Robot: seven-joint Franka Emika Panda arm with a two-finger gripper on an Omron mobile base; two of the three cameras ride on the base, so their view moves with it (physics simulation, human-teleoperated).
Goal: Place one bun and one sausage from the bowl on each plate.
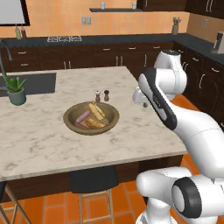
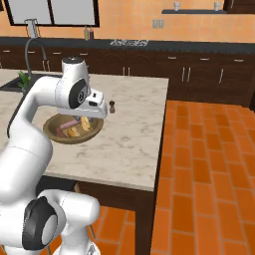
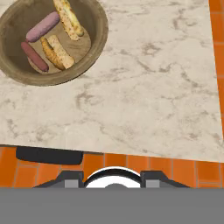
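1. Here, nearest the cameras, a stool (image 1: 92,180) sits tucked under the counter's (image 3: 144,92) near edge.
2. The gripper (image 2: 97,110) hangs above bare marble near the right edge. Nothing is held; its jaws stand wide open.
3. The bowl (image 3: 94,48) lies to the gripper's left, toward the counter's middle: any pick means reaching that way.
4. Inside lie two buns (image 3: 57,52) and two sausages (image 3: 42,27), long axes roughly parallel except for the pink sausage, which lies crosswise.
5. Just beyond the bowl stand two small shakers (image 1: 102,96).
6. A potted plant (image 1: 15,89) occupies the far left edge. No plates or legible writing are visible.
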